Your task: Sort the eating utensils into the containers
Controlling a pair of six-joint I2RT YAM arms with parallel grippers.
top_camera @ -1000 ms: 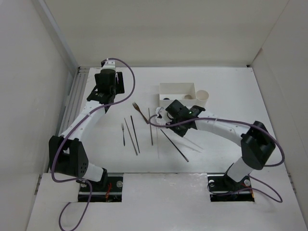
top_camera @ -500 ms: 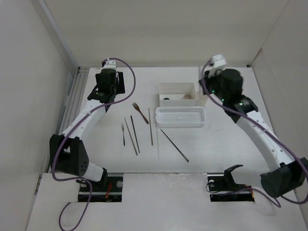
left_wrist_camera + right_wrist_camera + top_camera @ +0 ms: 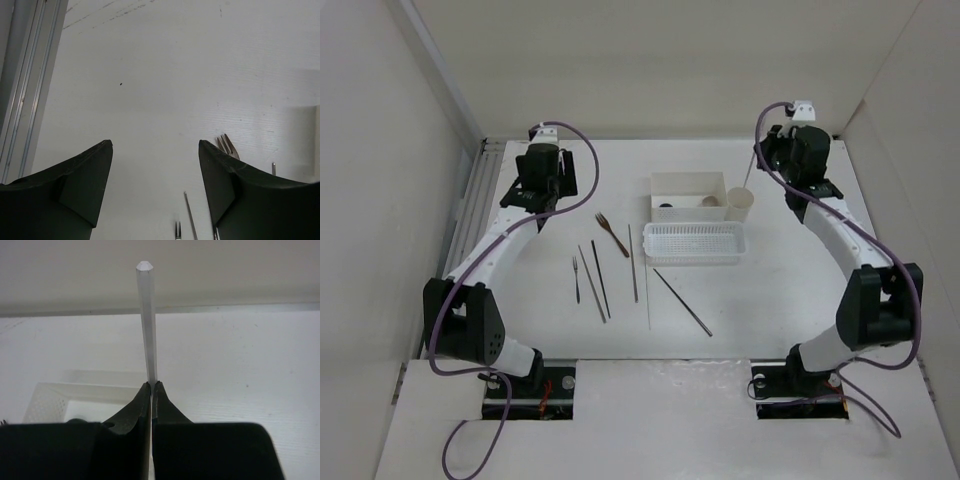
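Note:
My right gripper (image 3: pixel 768 158) is raised at the back right, shut on a pale chopstick (image 3: pixel 146 315) that stands straight up from the jaws (image 3: pixel 151 385). From above, the stick (image 3: pixel 751 167) slants down toward the cream cup (image 3: pixel 740 203). The white box (image 3: pixel 690 184) and the perforated basket (image 3: pixel 695 243) sit left of the cup. My left gripper (image 3: pixel 551 182) hangs open and empty at the back left (image 3: pixel 155 145). On the table lie a brown fork (image 3: pixel 612 234), a small two-prong fork (image 3: pixel 576 278) and several chopsticks (image 3: pixel 601 278).
A dark item and a cream spoon lie inside the box. A ribbed metal rail (image 3: pixel 480 195) runs along the table's left edge. White walls close in the back and both sides. One dark chopstick (image 3: pixel 682 301) lies slanted near the front.
The right arm swung from over the basket at mid-table up to the back right, carrying the pale chopstick to beside the cup. The left arm stayed put.

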